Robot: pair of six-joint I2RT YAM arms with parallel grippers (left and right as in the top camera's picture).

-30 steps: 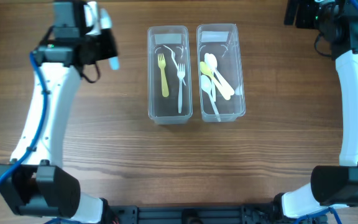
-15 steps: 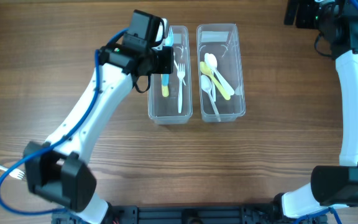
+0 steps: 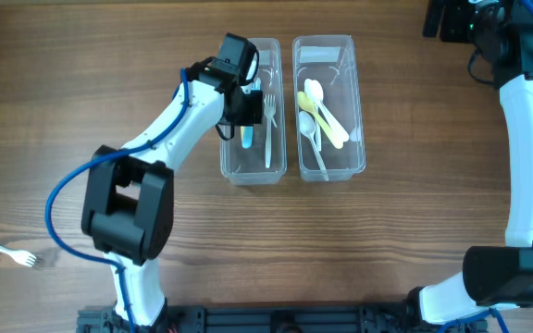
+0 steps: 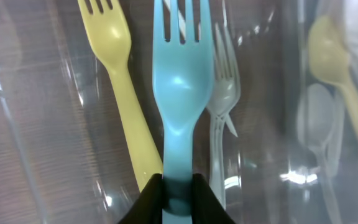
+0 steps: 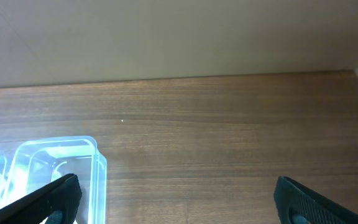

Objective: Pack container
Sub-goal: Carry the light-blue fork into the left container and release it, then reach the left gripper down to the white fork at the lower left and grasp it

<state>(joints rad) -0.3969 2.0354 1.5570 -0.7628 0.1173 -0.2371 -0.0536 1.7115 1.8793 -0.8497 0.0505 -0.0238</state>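
Brown wood-grain surface [image 3: 415, 240] is filling the overhead view; plain beige wall [image 5: 166, 37] is rising behind its far edge.

Left arm [image 3: 179, 116] covers the fork bin [image 3: 253, 178]; spoon bin [image 3: 336, 169] stands unobstructed.

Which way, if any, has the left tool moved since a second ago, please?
Yes: the left tool swung rightward to above the left clear plastic container.

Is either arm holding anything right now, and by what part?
The left gripper holds the blue fork by the middle of its handle. The right gripper is open and holds nothing.
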